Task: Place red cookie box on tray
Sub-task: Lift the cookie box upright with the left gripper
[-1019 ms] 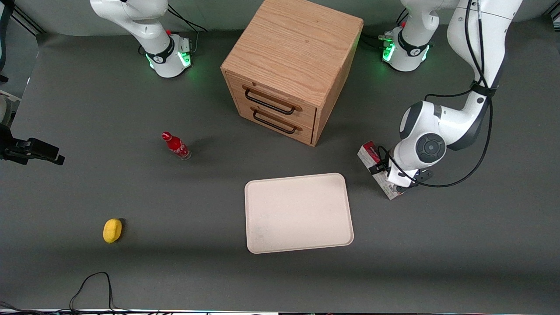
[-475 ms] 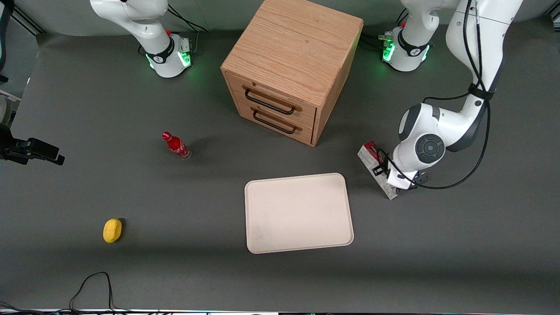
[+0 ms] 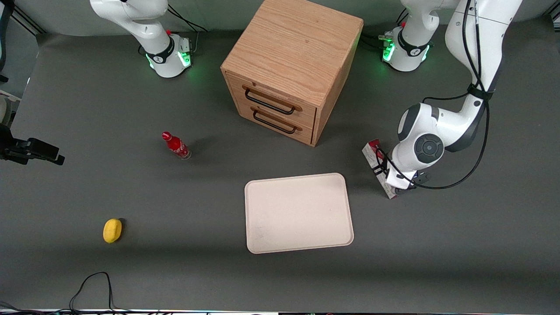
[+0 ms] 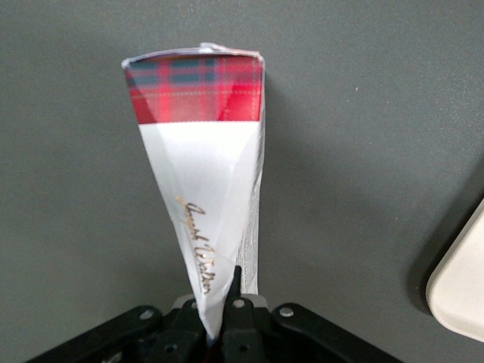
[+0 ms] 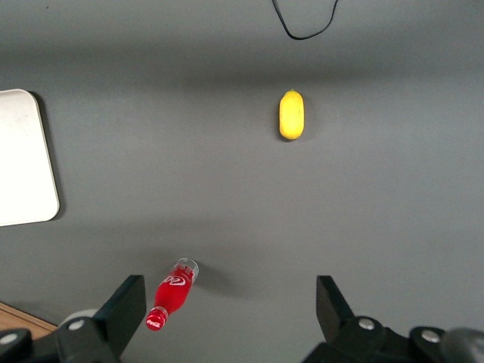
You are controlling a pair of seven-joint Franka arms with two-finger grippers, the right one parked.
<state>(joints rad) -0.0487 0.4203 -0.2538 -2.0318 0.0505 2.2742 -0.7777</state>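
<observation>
pincer at the front view's right clamps the long red-and-white cookie box, beside the cream rectangular tray. wrist view: box pinched at one end; lift level, then carry over the tray.

Most of the red cookie box under the gripper and wrist.
</observation>
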